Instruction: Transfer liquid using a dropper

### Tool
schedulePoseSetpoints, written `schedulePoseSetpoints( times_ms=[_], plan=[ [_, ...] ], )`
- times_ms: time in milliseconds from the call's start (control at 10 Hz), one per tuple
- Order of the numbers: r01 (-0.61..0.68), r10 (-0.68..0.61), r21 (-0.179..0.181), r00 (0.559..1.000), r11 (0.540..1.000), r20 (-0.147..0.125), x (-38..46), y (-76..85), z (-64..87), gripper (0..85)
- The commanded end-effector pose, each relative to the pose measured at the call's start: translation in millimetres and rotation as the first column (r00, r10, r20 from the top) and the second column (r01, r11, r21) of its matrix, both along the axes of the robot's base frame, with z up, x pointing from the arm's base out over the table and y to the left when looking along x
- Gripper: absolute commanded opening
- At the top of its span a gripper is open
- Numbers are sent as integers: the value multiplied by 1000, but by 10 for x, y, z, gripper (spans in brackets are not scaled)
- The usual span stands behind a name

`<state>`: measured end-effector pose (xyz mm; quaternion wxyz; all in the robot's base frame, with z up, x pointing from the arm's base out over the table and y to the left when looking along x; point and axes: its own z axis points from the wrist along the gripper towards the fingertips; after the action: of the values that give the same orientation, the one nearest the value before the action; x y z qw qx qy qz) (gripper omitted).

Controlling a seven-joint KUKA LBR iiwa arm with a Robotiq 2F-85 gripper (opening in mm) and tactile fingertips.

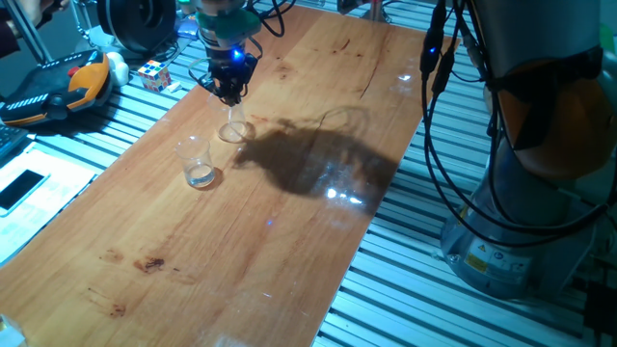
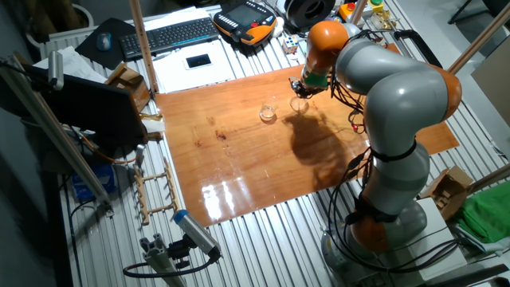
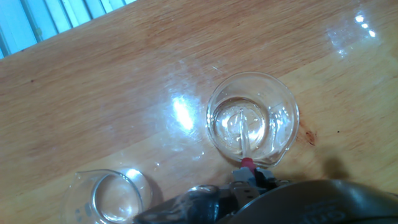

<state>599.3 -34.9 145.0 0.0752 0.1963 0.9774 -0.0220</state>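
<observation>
Pincer over the glass beaker, dropper reaching down into it.

The pincer [image 1: 231, 87] hangs just above the clear glass beaker [image 3: 252, 118] on the wooden table [image 1: 289, 212]. In the hand view the dropper [image 3: 244, 138] runs from its red end at the pincer's tip straight down into the beaker, where the liquid [image 3: 227, 124] shows as a whitish glint. The pincer is clenched on the dropper. The clear tumbler [image 1: 197, 160] stands near, to one side of the pincer, apart from the beaker.
</observation>
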Motion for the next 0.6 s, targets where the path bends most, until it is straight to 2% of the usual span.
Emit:
schedulePoseSetpoints(
  times_ms=[0, 500],
  plan=[
    [0, 0, 0, 1000, 1000, 0, 0, -1, -2, 10],
    [2, -2, 3, 1000, 1000, -3, 15, -8, -29, 10]
  ],
)
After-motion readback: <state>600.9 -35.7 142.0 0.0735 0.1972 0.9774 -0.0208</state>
